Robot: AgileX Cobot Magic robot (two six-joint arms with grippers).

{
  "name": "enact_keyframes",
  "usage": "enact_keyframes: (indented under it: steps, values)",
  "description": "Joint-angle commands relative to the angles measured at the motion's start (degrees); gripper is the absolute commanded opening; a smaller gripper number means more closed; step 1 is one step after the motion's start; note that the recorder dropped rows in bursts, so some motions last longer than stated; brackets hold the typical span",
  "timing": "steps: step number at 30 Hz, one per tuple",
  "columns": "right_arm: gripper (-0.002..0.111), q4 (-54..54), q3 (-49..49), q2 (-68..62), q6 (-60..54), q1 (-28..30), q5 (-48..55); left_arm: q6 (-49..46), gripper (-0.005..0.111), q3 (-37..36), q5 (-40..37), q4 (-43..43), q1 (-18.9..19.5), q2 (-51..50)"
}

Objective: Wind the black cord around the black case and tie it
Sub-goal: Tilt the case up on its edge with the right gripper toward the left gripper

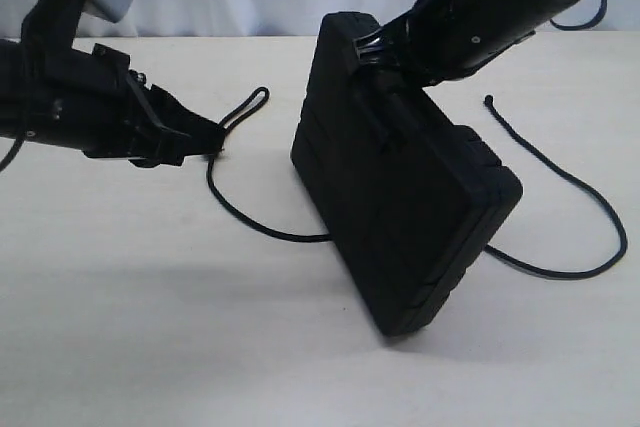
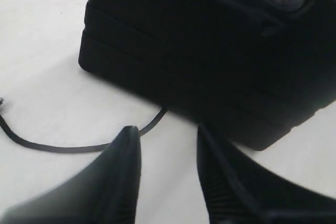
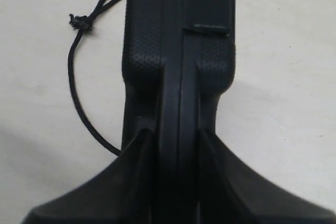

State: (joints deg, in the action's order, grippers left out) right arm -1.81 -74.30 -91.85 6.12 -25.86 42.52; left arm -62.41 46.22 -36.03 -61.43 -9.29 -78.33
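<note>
Beneath tilted black case (image 1: 400,207); thin black cord (image 1: 285,237).

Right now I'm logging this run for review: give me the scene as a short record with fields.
black case: tilted up on its lower edge on the table
right hand: shut on the black case at its top edge
left hand: open, empty, raised above the cord's looped end
black cord: on the table, loop on the left, plain end on the right, middle hidden at the case
wrap: not begun
</note>
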Motion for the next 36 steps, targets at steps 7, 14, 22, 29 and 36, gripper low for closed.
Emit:
enact_keyframes:
  steps: [7,14,22,29,36]
  values:
    - [0.004,34.29,-3.33,0.69,17.72,-7.64,3.13,-7.22,0.035,-0.24,1.11,-9.26,-0.17,-8.56]
    - [0.004,29.53,-3.45,-1.24,17.72,-7.64,4.11,-22.30,0.035,-0.24,-1.01,-22.65,-0.17,-9.98]
    - [0.005,14.56,-3.45,-6.05,16.67,-7.64,-2.22,-24.51,0.035,-0.24,-4.71,-24.82,-0.17,-14.40]
    - [0.005,11.04,-3.45,-6.05,16.67,-7.64,-3.46,-48.21,0.035,2.53,-5.73,-38.52,-8.70,-23.97]
    - [0.005,11.04,-3.45,-5.95,16.67,-7.64,-3.23,-48.71,0.035,9.06,-5.48,-38.52,-11.39,-28.70]
